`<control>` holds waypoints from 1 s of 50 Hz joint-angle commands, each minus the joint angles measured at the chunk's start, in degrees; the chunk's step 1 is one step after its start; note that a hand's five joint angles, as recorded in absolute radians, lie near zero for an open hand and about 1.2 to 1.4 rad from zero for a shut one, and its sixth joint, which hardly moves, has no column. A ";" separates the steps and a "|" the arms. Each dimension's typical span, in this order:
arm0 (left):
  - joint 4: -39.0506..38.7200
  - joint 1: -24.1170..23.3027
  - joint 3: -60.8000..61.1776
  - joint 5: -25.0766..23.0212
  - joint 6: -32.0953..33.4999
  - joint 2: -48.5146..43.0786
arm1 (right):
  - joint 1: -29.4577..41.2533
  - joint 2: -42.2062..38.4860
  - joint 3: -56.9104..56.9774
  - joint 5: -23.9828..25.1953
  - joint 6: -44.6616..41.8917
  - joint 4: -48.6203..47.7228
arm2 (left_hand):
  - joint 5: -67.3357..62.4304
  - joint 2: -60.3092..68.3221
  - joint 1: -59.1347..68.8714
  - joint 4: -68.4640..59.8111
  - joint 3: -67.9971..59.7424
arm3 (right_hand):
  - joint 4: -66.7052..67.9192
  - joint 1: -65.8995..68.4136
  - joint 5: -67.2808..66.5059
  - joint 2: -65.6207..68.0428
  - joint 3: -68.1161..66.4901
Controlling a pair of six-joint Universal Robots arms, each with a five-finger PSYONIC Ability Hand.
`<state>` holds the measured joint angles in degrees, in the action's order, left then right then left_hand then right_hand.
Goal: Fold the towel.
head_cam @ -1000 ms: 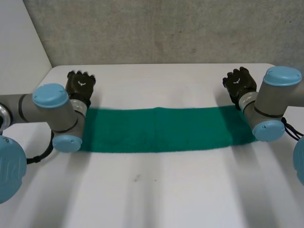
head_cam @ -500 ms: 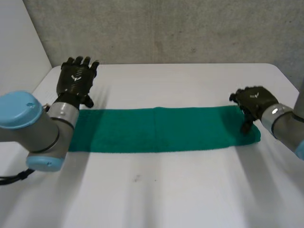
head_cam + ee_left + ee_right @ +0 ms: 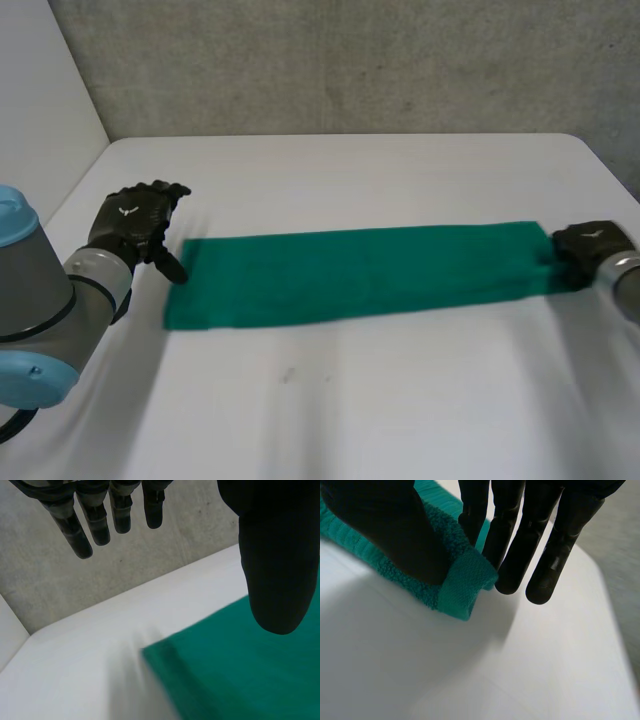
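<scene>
A long green towel (image 3: pixel 360 275) lies flat across the white table, folded into a narrow strip running left to right. My left hand (image 3: pixel 128 222) is at its far left corner. In the left wrist view the left hand (image 3: pixel 272 555) has straight fingers (image 3: pixel 97 520) and a thumb hovering over the towel (image 3: pixel 240 675), holding nothing. My right hand (image 3: pixel 590 245) is at the towel's right end. In the right wrist view the right hand (image 3: pixel 390 525) pinches the towel's corner (image 3: pixel 462 580) between the thumb on top and the fingers (image 3: pixel 512 535) behind it.
The white table (image 3: pixel 350 410) has bare room in front of and behind the towel. A grey wall (image 3: pixel 330 60) rises behind the table's far edge. The table's right edge runs close beside my right hand.
My right hand has moved out to the towel's right end and pinched it; the towel has slid to the right. My left hand has dropped towards me to the far left corner.
</scene>
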<state>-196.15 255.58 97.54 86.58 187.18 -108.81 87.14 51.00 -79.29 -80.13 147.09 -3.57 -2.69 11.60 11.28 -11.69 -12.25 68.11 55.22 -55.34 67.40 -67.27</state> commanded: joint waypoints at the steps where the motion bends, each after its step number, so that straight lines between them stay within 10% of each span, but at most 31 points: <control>1: -0.11 0.00 1.43 -0.01 0.12 3.16 | -9.79 5.07 -0.69 -1.61 -12.77 0.32 | 2.69 -1.60 -1.28 1.69 2.25 | 11.89 24.78 -14.66 12.60 -12.73; 7: 0.07 -0.08 3.18 -0.01 0.12 5.00 | -9.80 9.90 0.54 -1.96 -20.70 0.15 | 2.69 -1.60 -1.28 1.69 2.25 | 11.89 24.78 -14.66 12.60 -12.73; 21: 0.07 -0.79 4.33 -0.01 0.12 7.73 | 26.12 12.20 7.03 11.55 -11.91 -0.38 | 2.69 -1.60 -1.28 1.69 2.25 | 11.89 24.78 -14.66 12.60 -12.73; 28: -0.02 -1.93 4.33 -0.01 0.12 7.64 | 41.17 -1.76 12.75 14.56 -12.53 0.50 | 2.69 -1.60 -1.28 1.69 2.25 | 11.89 24.78 -14.66 12.60 -12.73; 32: -0.28 -3.59 3.72 -0.01 0.12 7.12 | 43.03 -4.77 13.63 14.30 -12.53 1.11 | 2.69 -1.60 -1.28 1.69 2.25 | 6.74 19.62 -9.51 7.45 -7.58; 35: -0.63 -4.74 3.28 -0.01 0.29 6.59 | 42.68 -5.56 13.81 10.36 -11.57 1.99 | 2.69 -1.60 -1.28 1.69 2.25 | -58.11 -45.22 55.34 -57.40 57.27; 50: -0.63 -20.47 -13.24 0.78 0.29 -9.31 | 28.79 12.28 -4.56 3.84 9.71 1.55 | 2.69 -1.60 -1.28 1.69 2.25 | -58.11 -45.22 55.34 -57.40 57.27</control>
<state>-196.90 241.20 91.06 87.06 187.33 -110.37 121.75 56.57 -73.51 -76.34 149.81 -1.41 -2.69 11.60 11.28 -11.69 -12.25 13.26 11.57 -3.64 12.85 -12.14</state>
